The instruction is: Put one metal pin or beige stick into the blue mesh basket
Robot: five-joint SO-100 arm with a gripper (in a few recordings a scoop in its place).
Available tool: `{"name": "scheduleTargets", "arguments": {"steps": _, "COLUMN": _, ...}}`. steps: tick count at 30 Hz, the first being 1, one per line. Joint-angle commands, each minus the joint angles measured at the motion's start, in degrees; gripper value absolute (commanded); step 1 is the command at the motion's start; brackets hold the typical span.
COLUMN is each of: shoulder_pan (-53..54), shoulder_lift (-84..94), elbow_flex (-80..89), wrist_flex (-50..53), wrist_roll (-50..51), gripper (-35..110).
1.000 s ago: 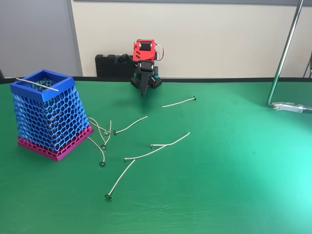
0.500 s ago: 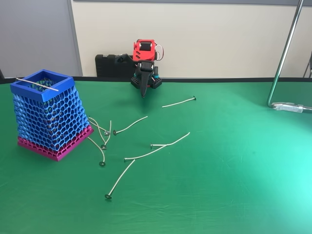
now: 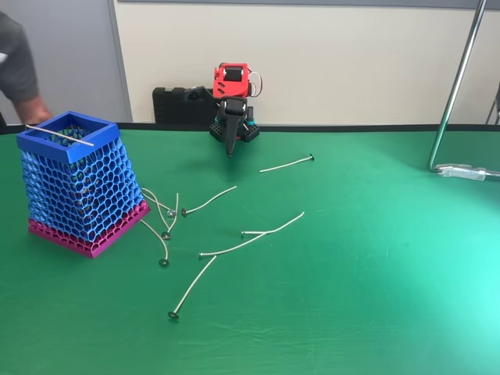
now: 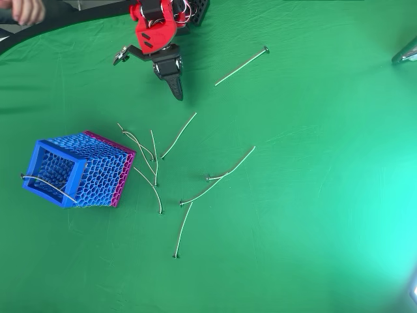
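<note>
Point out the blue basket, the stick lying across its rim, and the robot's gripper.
blue basket [image 3: 98, 137], fixed view, on its front rim.
stick across the rim [image 3: 59, 136], fixed view, on its middle.
gripper [image 4: 176, 90], overhead view, near its fingertips.

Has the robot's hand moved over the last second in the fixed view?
No. The hand hangs at the same spot, its tip over the green cloth just inside the far table edge, to the right of the black box, exactly as before.

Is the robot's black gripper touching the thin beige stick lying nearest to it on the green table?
Apart. In the overhead view, bare green cloth separates the gripper from that beige stick; the fixed view shows the same gap.
</note>
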Motion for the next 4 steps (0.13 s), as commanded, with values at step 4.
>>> {"name": "scheduleTargets", "arguments": {"steps": 4, "shoulder_pan": -0.35, "shoulder_lift": 0.53, "elbow_flex": 0.26, "wrist_flex": 0.26, "wrist_roll": 0.35, "gripper": 1}}
